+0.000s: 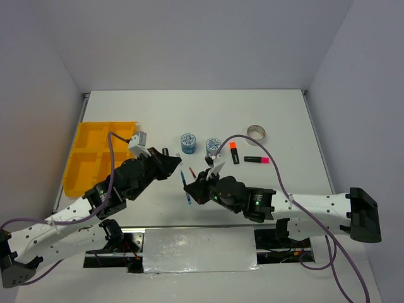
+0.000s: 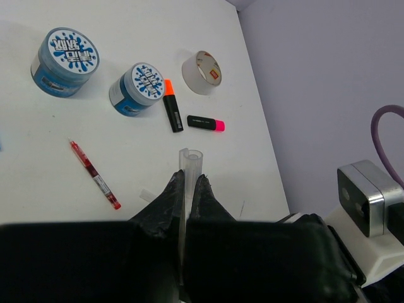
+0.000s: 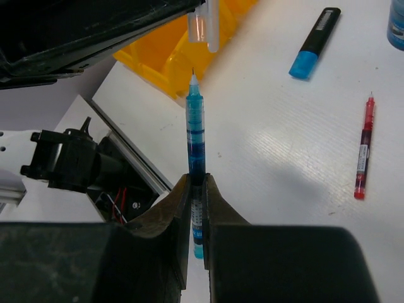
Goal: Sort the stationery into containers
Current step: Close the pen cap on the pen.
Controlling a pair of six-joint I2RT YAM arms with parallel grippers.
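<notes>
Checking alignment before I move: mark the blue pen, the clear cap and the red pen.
blue pen (image 3: 196,132): right wrist view, mid barrel.
clear cap (image 2: 190,164): left wrist view, upper tube.
red pen (image 2: 95,175): left wrist view, mid barrel.

Glossy plastic tray (image 1: 87,136), matt table (image 1: 151,113)

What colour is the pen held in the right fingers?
The pen is blue with a see-through barrel; it shows best in the right wrist view.

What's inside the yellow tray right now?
Nothing shows in the yellow tray; the compartment floors in view are bare. The left arm covers part of the near right compartment, so that part is hidden.
</notes>
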